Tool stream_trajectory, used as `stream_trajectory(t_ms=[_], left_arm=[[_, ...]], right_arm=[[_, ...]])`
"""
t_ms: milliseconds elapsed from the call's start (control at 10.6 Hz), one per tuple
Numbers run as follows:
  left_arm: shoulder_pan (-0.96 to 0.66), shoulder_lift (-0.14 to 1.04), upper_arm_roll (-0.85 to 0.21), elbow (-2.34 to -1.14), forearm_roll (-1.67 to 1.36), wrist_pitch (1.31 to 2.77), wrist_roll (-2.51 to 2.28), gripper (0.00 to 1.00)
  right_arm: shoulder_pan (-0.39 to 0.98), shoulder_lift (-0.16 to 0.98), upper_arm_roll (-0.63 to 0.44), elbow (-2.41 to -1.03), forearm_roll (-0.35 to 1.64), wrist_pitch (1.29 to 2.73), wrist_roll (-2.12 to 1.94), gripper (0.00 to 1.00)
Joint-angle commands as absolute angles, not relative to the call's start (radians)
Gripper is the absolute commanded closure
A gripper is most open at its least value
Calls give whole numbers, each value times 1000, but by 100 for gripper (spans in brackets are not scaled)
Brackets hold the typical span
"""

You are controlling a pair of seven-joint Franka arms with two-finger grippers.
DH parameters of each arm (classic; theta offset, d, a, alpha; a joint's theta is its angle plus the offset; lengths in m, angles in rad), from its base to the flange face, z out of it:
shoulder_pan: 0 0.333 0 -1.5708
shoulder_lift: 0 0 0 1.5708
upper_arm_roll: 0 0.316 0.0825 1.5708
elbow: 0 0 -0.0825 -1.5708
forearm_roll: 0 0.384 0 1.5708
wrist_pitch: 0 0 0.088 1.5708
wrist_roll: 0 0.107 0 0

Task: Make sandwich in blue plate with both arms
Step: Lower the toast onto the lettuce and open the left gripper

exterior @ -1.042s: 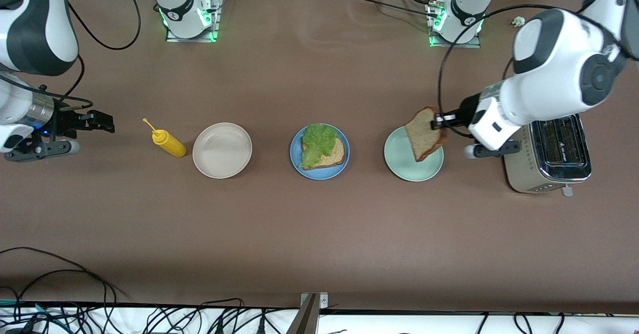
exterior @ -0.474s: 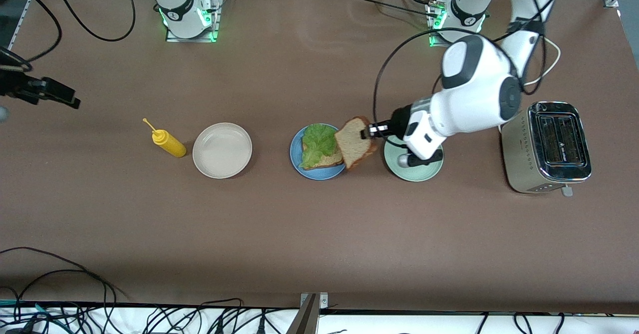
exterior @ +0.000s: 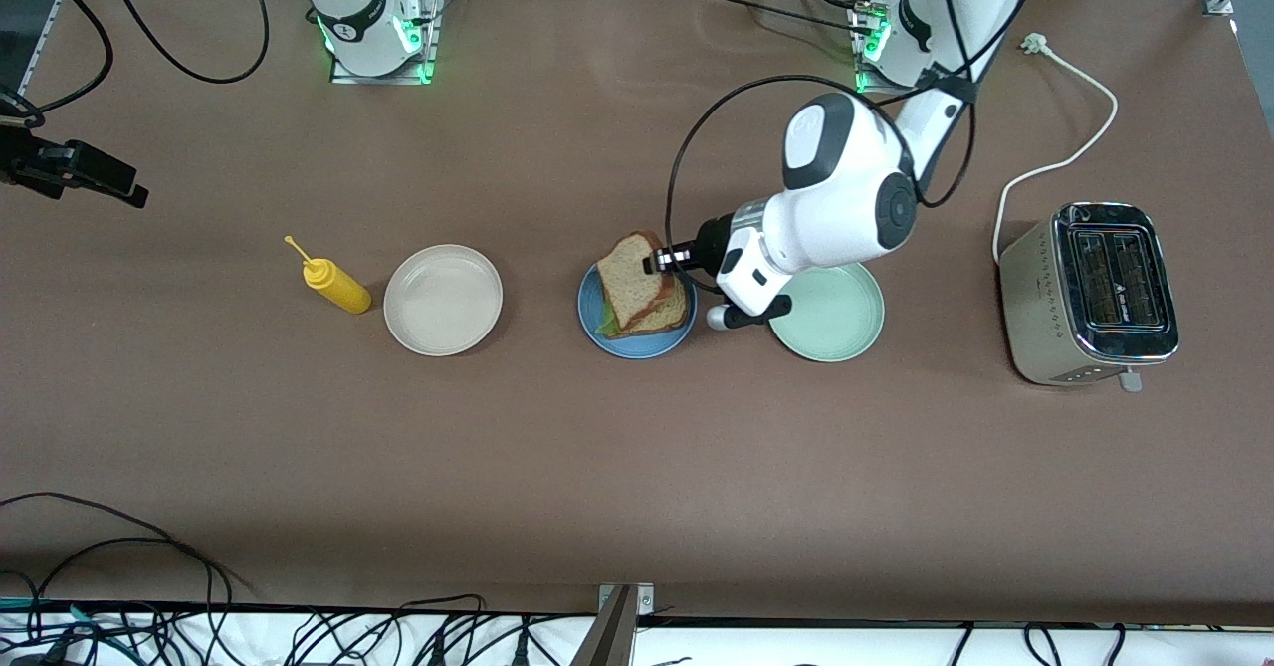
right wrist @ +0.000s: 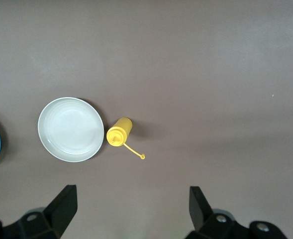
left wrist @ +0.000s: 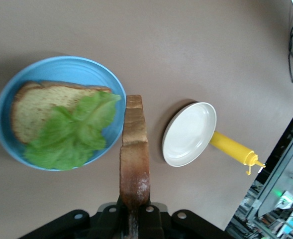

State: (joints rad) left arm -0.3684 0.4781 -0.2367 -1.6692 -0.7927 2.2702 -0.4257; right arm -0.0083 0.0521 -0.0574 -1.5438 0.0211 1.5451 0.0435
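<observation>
The blue plate (exterior: 637, 346) (left wrist: 61, 65) lies mid-table with one brown bread slice (left wrist: 34, 107) on it and a green lettuce leaf (left wrist: 74, 134) on that slice. My left gripper (exterior: 659, 261) (left wrist: 134, 206) is shut on the crust edge of a second bread slice (exterior: 633, 270) (left wrist: 134, 149). It holds that slice tilted on edge over the plate, covering most of the lettuce (exterior: 604, 326) in the front view. My right gripper (exterior: 105, 178) (right wrist: 131, 206) waits open and empty over the right arm's end of the table.
A beige plate (exterior: 443, 300) (right wrist: 70, 129) and a yellow squeeze bottle (exterior: 336, 288) (right wrist: 119, 132) lie toward the right arm's end. An empty mint-green plate (exterior: 836, 316) sits beside the blue plate, under the left wrist. A toaster (exterior: 1090, 293) with its white cord (exterior: 1055, 160) stands at the left arm's end.
The left arm has carried the bread slice from over the mint-green plate to over the blue plate. The right arm has risen higher over its end of the table.
</observation>
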Motion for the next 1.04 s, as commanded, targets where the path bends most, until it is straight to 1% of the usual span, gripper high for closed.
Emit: stream_trajectory(t_ms=[0,284,474,948], left_arm=[[-449,543,-224,-1638,-885,2387,-422,100],[-465,577,-224,-1640,-874,2413,-414,100],[-477,592,-224,-1644,-883,2459,-361,100],[-476,617,-222,-1658,-874,2461,-333,100]], right_arm=[[-15,57,-46,-1520,23,1525,60,0],[-15,55,-46,-1514,3,1467,60,0],[-17,57,-54,-1485,0,1465,58,0],[-21,63,-58,-1485,3,1479,54,0]])
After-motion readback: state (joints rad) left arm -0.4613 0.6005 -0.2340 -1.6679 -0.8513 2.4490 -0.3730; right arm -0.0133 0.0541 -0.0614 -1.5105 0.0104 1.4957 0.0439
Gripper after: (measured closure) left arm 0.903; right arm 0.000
